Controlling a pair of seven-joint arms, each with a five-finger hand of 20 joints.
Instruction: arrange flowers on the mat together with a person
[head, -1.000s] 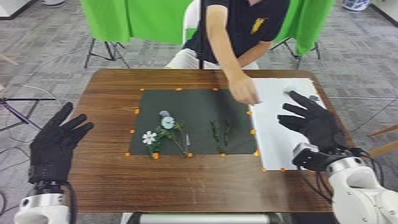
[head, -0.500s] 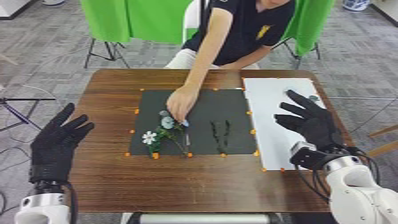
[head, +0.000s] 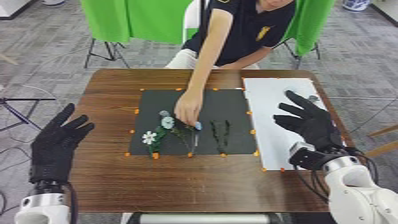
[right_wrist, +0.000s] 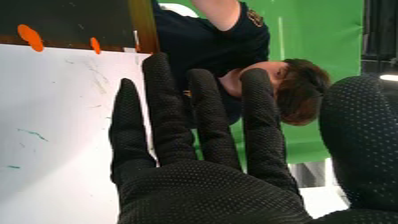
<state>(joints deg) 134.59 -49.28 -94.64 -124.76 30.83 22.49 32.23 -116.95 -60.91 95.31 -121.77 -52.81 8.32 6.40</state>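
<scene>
My left hand (head: 55, 145) is held open over the table's left edge, away from the mat. My right hand (head: 311, 125) is open above the white sheet (head: 271, 115), holding nothing; in the right wrist view the same hand (right_wrist: 213, 195) has straight, spread fingers. On the dark mat (head: 164, 100) lie a white flower (head: 149, 137), a pale blue-grey flower (head: 167, 121) and green stems (head: 220, 136). A person's hand (head: 188, 106) is at a small light blue flower (head: 198, 126) near the mat's middle, its stem pointing toward my side.
Small pale flowers (head: 313, 98) lie near the far right of the white sheet, beyond my right hand. Orange tape pieces (head: 252, 131) mark the edges of mat and sheet. The person's forearm (head: 209, 55) reaches over the table's far edge.
The person's hand has moved from the white sheet's side to the mat's flowers, then slightly right and nearer with the light blue flower. My right hand has shifted slightly; my left has not moved.
</scene>
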